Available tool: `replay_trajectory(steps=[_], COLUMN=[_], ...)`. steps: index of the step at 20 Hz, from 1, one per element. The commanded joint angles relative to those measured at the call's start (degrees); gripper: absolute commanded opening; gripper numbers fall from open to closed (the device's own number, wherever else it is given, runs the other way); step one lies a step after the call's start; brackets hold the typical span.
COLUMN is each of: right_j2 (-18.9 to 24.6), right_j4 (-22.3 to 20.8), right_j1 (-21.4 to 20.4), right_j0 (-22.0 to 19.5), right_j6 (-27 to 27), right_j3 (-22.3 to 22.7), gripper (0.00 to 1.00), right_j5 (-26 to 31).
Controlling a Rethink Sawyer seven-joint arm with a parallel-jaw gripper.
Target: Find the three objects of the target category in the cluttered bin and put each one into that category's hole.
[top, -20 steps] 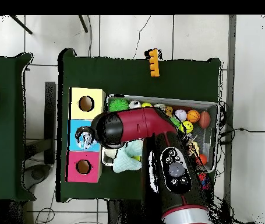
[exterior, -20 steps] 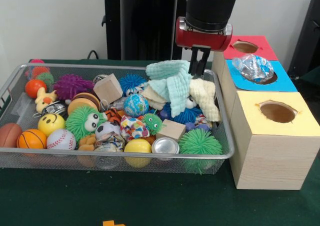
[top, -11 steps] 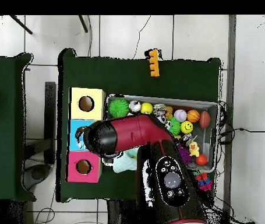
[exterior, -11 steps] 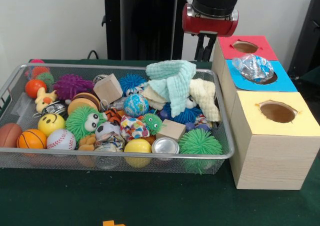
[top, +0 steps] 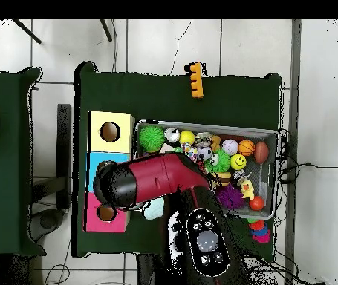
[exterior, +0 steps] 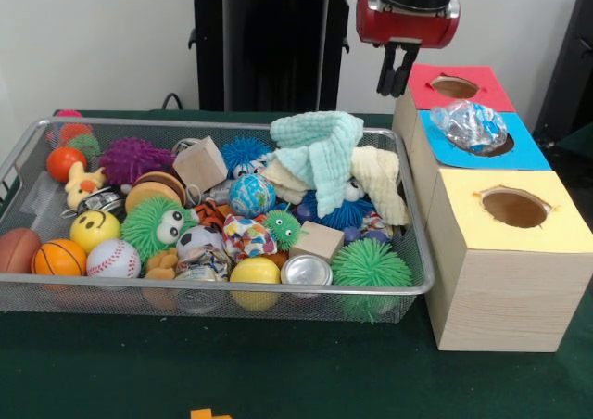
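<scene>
From the front we see our gripper (exterior: 396, 76) raised clear of the bin (exterior: 56, 294), its fingers close together and nothing between them. Just beside it stands the red box (exterior: 477, 93); below and forward of it a crumpled plastic bottle (exterior: 469, 125) sits lodged in the blue box's hole (exterior: 496, 146), not fully through. We judge one target roughly delivered, with two left to find, perhaps under the mint cloth (exterior: 320, 150) down to the gripper's other side. A second ago the gripper hung low at that cloth; it has since lifted and swung toward the boxes.

From overhead, our arm (top: 153, 182) covers the blue box and the gripper itself; a second ago its head sat over the bin's edge.
</scene>
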Motion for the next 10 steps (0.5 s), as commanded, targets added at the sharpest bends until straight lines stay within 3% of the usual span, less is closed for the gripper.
replay_trajectory(steps=[1, 10], right_j2=[3.44, 0.28], right_j4=[-2.05, -4.93], right_j1=[1.33, 6.40], right_j0=[1.27, 5.22], right_j6=[-1.97, 2.43], right_j3=[4.15, 2.23], gripper=[0.00, 0.00], right_j5=[-3.36, -9.07])
